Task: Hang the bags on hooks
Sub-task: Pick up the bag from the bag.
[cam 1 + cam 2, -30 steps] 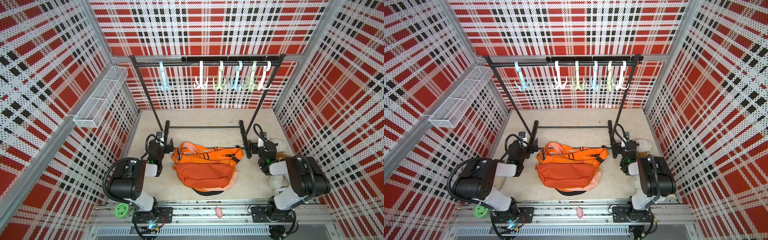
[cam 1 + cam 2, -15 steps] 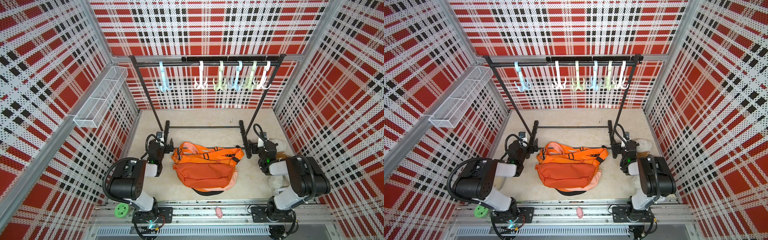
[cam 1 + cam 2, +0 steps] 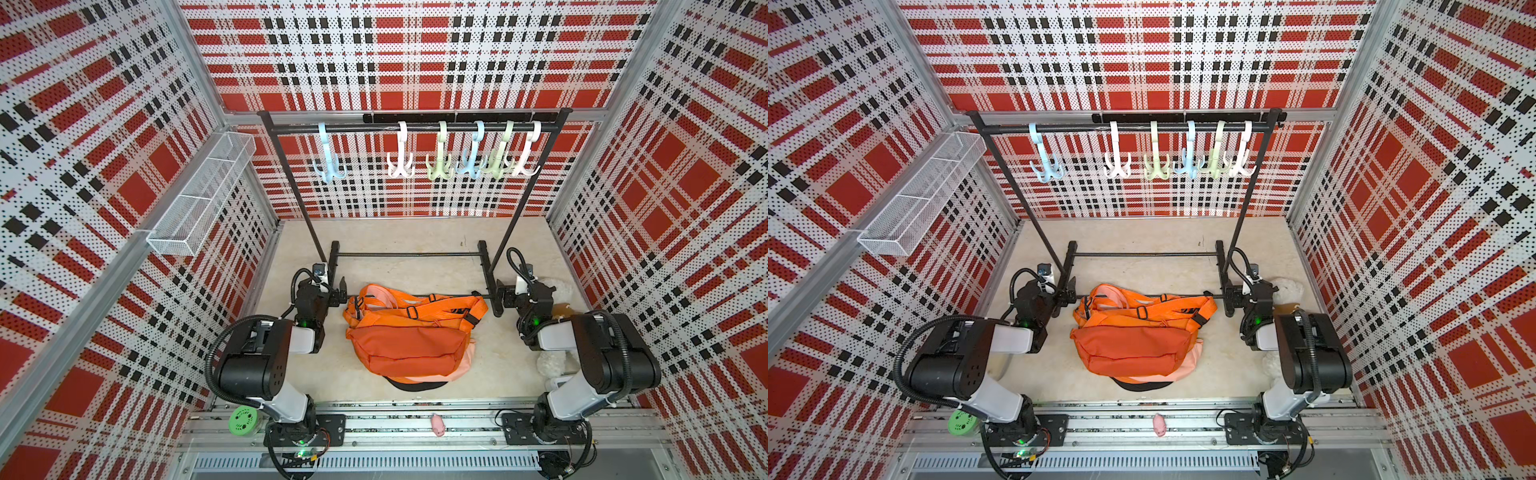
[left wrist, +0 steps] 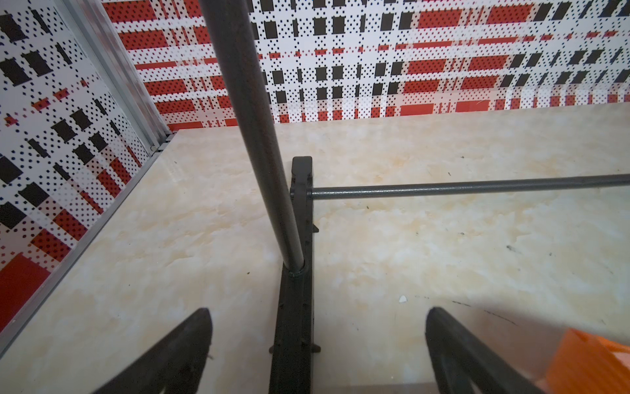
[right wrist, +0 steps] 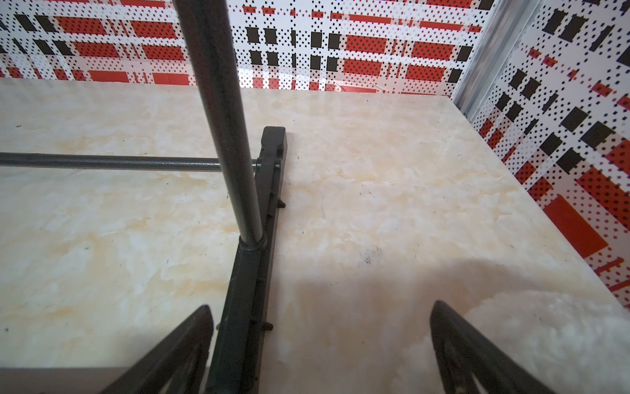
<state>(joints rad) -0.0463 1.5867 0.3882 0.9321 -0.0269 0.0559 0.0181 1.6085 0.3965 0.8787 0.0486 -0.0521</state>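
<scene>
Pale marbled tabletop (image 3: 415, 237) fills a booth walled in red, black and white plaid. Nearest, on the front rail, sit a small pink object (image 3: 436, 424) and a green disc (image 3: 243, 420) beside the left arm's base. Both arms are folded low, one on each side of the orange bag (image 3: 409, 345), which lies slumped on the table between them with its straps bunched on the far side, on no hook. Its corner shows at the edge of the left wrist view (image 4: 586, 365). The left gripper (image 3: 338, 293) hangs just beside the bag's left end with its jaws spread wide and nothing in them. In its wrist view (image 4: 317, 310) the rack's left foot (image 4: 295, 324) runs between the parted fingers, ungripped. The right gripper (image 3: 500, 297) is likewise wide apart and empty, near the bag's right end. In its wrist view (image 5: 320, 305) the right foot (image 5: 242, 307) passes close by one finger, and a white fluffy object (image 5: 545, 341) lies by the other. Farther back stands the black rack (image 3: 409, 129). Its top bar carries six hooks, all bare: blue (image 3: 328, 166) alone to the left, then white (image 3: 401, 164), green (image 3: 438, 166), blue (image 3: 469, 164), green (image 3: 496, 164) and white (image 3: 525, 164) crowded together. A white wire basket (image 3: 203, 195) is fixed to the left wall.
</scene>
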